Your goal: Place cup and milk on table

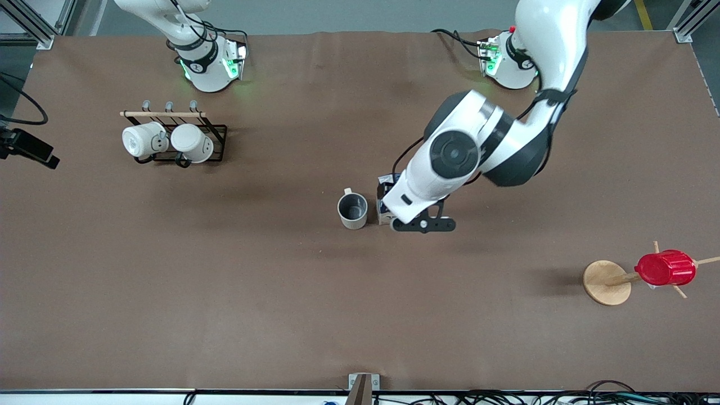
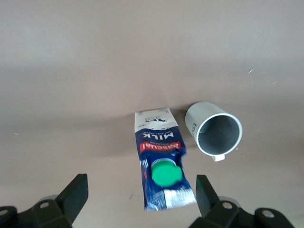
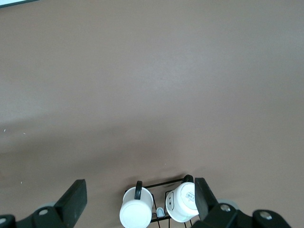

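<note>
From the front, the cup [image 1: 352, 211] and milk [image 1: 385, 201] stand side by side mid-counter [image 1: 225, 281], both apparently set down, the left gripper [image 1: 422, 224] over the carton. Its wrist view shows jaws spread wide, clear of the glossy gable-top carton [image 2: 162, 161] and matte grey-lined mug [image 2: 214, 133]. The right gripper [image 3: 137, 202] waits, jaws open, above the wire rack [image 3: 161, 190] of cream mugs [image 3: 136, 208].

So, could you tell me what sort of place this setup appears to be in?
Most likely a robotics lab test bench, not a real kitchen. Two arms are bolted to a brown-covered table, aluminium frame posts stand at its corners, and loose cables run along its edge. The cup and milk look like staged props.
</note>
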`<state>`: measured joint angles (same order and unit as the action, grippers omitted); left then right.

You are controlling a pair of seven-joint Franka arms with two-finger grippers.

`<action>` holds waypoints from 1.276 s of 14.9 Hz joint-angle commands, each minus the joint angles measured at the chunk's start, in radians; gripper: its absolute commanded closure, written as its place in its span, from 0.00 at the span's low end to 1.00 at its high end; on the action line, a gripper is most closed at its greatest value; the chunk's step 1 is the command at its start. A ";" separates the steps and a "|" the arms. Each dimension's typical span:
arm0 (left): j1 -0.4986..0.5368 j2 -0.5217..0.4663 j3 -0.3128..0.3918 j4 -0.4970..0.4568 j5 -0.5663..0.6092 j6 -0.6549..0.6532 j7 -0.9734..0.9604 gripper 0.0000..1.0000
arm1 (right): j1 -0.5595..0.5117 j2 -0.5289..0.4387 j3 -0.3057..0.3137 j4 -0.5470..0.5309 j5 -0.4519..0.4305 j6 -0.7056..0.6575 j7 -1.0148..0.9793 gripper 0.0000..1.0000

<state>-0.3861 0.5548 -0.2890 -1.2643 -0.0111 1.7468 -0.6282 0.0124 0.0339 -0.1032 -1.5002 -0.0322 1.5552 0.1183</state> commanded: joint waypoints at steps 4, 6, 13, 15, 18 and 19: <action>0.091 -0.353 -0.001 -0.283 0.022 -0.004 0.080 0.00 | -0.011 -0.002 0.010 0.008 0.021 -0.010 -0.028 0.00; 0.136 -0.439 -0.002 -0.331 0.020 -0.027 0.117 0.00 | -0.011 -0.002 0.010 0.008 0.021 -0.010 -0.028 0.00; 0.363 -0.628 0.022 -0.383 -0.039 -0.133 0.377 0.00 | -0.009 -0.002 0.010 0.008 0.021 -0.012 -0.029 0.00; 0.340 -0.630 0.133 -0.324 -0.052 -0.206 0.475 0.00 | -0.009 -0.002 0.010 0.008 0.021 -0.012 -0.029 0.00; 0.196 -0.642 0.338 -0.279 -0.052 -0.288 0.511 0.00 | -0.009 -0.002 0.010 0.008 0.021 -0.012 -0.029 0.00; 0.184 -0.656 0.362 -0.277 -0.050 -0.288 0.525 0.00 | -0.009 -0.002 0.010 0.008 0.021 -0.012 -0.029 0.00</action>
<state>-0.1384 -0.0834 0.0157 -1.5592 -0.0524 1.4838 -0.1134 0.0129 0.0339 -0.0990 -1.5002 -0.0304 1.5537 0.1017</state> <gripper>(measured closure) 0.000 0.000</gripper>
